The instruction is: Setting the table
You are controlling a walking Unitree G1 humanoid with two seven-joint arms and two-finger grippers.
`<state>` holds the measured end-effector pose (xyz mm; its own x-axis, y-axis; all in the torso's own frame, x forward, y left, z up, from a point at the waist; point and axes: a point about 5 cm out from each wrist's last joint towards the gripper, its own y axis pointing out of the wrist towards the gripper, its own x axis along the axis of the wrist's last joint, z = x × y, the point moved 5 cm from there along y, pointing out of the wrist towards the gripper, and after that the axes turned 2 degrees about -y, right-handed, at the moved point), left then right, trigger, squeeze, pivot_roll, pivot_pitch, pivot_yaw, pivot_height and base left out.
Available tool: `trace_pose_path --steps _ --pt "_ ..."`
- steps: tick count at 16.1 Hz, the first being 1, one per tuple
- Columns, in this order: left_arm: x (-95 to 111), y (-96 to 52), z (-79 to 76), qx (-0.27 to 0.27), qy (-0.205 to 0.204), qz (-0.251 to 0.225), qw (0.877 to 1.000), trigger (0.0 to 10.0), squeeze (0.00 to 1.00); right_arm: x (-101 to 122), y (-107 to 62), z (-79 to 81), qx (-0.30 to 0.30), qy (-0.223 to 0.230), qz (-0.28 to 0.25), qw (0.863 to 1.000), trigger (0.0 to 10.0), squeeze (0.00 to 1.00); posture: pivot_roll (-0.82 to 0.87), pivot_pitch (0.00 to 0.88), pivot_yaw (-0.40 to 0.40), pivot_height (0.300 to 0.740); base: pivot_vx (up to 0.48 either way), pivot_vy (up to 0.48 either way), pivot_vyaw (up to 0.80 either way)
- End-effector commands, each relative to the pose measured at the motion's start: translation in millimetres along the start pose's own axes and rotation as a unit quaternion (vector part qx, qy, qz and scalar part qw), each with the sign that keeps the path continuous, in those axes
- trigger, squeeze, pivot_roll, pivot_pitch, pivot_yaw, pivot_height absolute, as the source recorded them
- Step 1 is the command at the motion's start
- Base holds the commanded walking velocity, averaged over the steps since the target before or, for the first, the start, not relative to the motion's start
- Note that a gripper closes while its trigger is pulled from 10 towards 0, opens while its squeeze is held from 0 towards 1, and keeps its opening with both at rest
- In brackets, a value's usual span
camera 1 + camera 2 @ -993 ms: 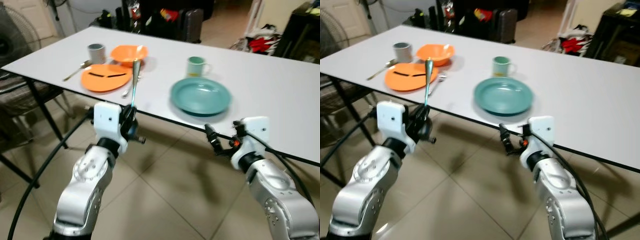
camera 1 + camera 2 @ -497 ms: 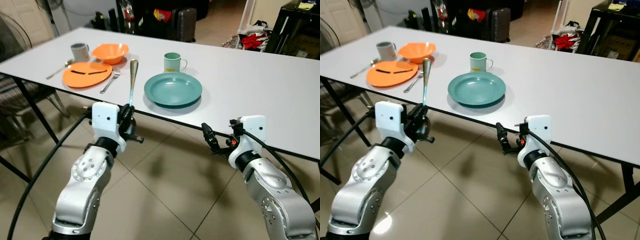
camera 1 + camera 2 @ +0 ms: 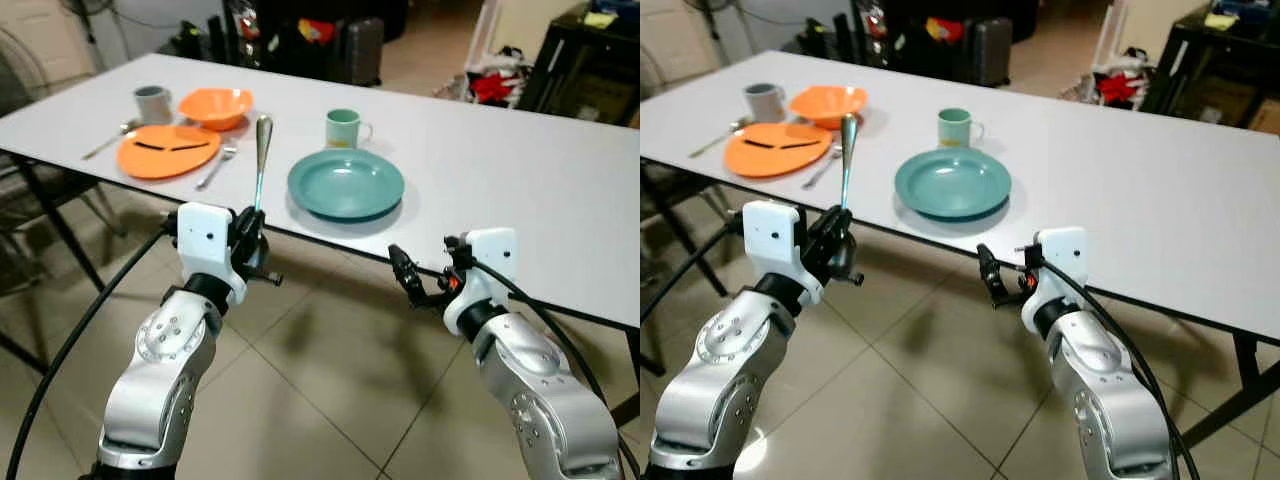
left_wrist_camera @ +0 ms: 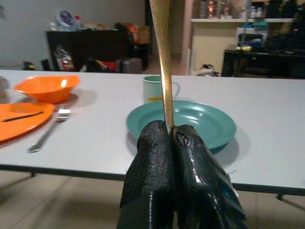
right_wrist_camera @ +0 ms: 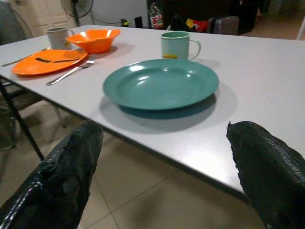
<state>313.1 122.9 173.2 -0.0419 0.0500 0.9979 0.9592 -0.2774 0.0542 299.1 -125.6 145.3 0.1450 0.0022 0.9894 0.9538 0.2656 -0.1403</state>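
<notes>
The left claw (image 3: 251,232) hung in front of the near edge of the long white desk (image 3: 520,170), its two black fingers (image 4: 157,181) pressed together on the handle of a slim metal utensil with a teal-tinted stem (image 3: 261,160). The utensil stood nearly upright, its rounded end above the level of the desk top; whether it was a spoon or something else could not be told.

The right claw (image 3: 404,277) hovered slightly above desk-top level, at the desk edge, its fingers (image 5: 62,176) spread wide apart and holding nothing.

On the desk, a round teal plate (image 3: 346,183) lay near the front edge, between the two claws as seen from the head. A pale green mug with a handle (image 3: 343,128) stood just behind it.

Further to the robot's left lay a flat orange plate (image 3: 168,151) with two dark stick-like items on it, an orange bowl (image 3: 215,104) behind that, and a grey cup (image 3: 152,103) beside the bowl. A metal fork (image 3: 214,167) rested between the orange plate and the teal plate, and a metal spoon (image 3: 108,140) lay on the orange plate's far left side.
</notes>
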Motion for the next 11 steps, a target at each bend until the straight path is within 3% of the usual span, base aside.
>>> trace_pose_path --steps 1,5,11 --pt "6.6 -0.5 0.5 -0.002 0.001 -0.012 1.0 10.0 0.0 2.3 3.4 0.7 0.001 -0.009 -0.005 1.0 10.0 0.0 -0.11 0.0 0.032 0.74 0.412 0.0 0.0" --pt "7.1 -1.3 1.1 -0.003 0.005 -0.011 1.0 10.0 0.0 3.1 5.4 3.2 0.008 -0.004 -0.007 1.0 10.0 0.0 -0.1 0.0 0.031 0.74 0.408 0.0 -0.44" --pt "5.0 -1.4 -1.8 -0.017 0.013 -0.003 1.0 10.0 0.0 0.3 3.0 -2.3 -0.008 0.001 -0.006 1.0 10.0 0.0 -0.11 0.0 0.049 0.74 0.412 0.0 0.0"
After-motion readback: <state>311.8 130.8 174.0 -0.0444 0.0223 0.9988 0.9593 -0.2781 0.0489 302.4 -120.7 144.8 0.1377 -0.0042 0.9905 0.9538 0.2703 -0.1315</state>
